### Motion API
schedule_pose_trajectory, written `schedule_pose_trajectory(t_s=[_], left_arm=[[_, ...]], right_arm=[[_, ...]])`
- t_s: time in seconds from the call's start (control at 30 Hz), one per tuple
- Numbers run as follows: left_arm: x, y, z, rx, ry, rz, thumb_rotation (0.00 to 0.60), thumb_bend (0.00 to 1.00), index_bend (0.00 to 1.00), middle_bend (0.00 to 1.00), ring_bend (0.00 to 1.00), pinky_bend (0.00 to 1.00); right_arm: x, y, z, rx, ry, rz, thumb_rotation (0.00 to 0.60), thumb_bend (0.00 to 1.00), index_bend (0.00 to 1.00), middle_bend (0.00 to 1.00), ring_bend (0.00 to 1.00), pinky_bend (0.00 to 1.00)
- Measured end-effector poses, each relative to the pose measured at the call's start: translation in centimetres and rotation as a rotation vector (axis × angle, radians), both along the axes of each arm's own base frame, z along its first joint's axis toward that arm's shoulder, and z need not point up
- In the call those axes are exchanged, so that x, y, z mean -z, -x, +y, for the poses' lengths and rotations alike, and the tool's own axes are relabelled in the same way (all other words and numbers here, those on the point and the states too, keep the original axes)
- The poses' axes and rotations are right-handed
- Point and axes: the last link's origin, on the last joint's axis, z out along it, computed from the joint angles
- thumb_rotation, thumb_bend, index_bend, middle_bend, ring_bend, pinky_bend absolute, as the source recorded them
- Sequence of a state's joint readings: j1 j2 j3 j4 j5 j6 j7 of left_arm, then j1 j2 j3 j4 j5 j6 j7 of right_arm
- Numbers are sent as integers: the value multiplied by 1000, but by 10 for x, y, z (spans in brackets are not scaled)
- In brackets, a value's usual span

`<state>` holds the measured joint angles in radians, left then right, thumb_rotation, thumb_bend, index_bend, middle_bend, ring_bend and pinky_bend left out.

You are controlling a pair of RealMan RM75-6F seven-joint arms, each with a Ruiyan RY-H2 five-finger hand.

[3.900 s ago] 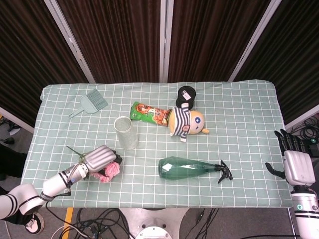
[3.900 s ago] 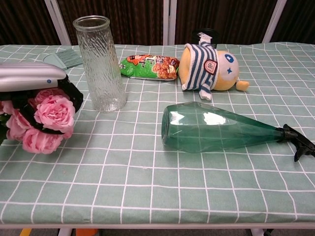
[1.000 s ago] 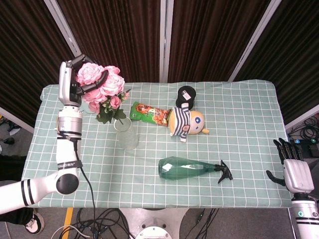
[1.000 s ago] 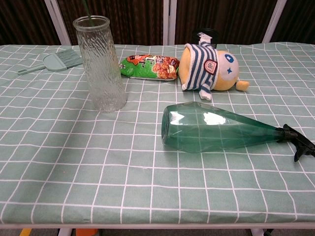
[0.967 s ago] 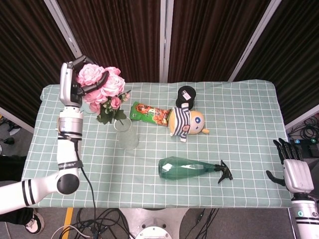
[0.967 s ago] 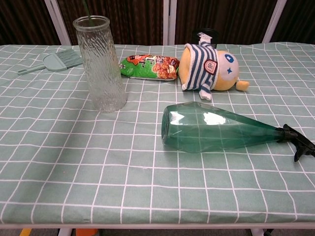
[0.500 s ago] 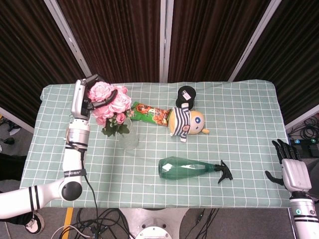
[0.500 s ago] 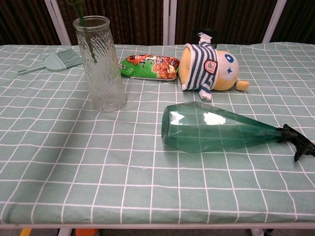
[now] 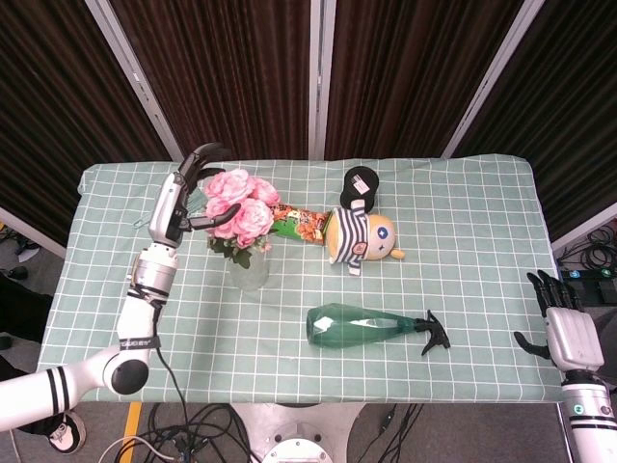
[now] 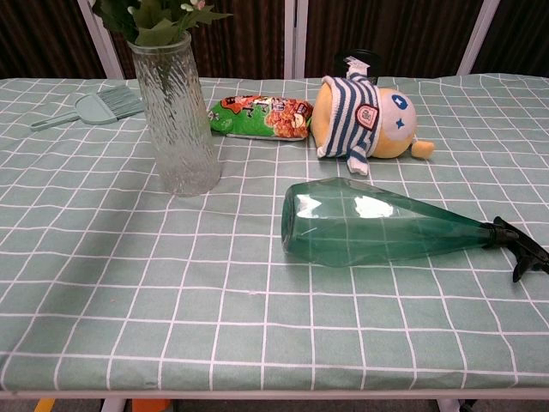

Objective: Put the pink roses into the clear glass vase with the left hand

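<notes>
The pink roses (image 9: 241, 207) stand upright in the clear ribbed glass vase (image 9: 249, 272) left of the table's middle. In the chest view only their green leaves (image 10: 159, 21) show, at the rim of the vase (image 10: 178, 120). My left hand (image 9: 183, 203) is raised just left of the blooms with its fingers spread apart, the lower fingertips touching the flowers' left side. My right hand (image 9: 567, 333) hangs off the table's right edge with fingers extended and nothing in it.
A green spray bottle (image 9: 371, 325) lies on its side in front of the middle. A striped plush toy (image 9: 359, 234), an orange-green snack bag (image 9: 299, 222) and a black can (image 9: 360, 183) sit right of the vase. A small brush (image 10: 103, 107) lies back left.
My left hand carried the roses from high at the back left down and rightward; their stems slid into the vase. The fingers that wrapped the blooms are now spread. The right hand barely moved.
</notes>
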<state>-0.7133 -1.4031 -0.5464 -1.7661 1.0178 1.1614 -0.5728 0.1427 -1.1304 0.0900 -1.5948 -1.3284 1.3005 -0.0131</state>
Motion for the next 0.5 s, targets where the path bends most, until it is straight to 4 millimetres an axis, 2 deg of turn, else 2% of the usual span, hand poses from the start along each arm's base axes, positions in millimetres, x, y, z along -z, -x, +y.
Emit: schedule_pose_trajectory(t_s=[0.3, 0.4, 0.5], left_arm=[[-21, 13, -2, -23, -75, -38, 600, 78, 145, 143, 100, 189], [-34, 25, -3, -53, -113, -55, 600, 80, 145, 143, 100, 192], [-48, 45, -6, -101, -162, -63, 600, 108, 146, 143, 100, 205]], right_arm=[[-5, 0, 0, -3, 14, -4, 600, 136, 0, 0, 0, 0], [-7, -1, 1, -9, 22, -7, 600, 137, 0, 0, 0, 0], [-9, -1, 1, -16, 34, -9, 600, 136, 0, 0, 0, 0]])
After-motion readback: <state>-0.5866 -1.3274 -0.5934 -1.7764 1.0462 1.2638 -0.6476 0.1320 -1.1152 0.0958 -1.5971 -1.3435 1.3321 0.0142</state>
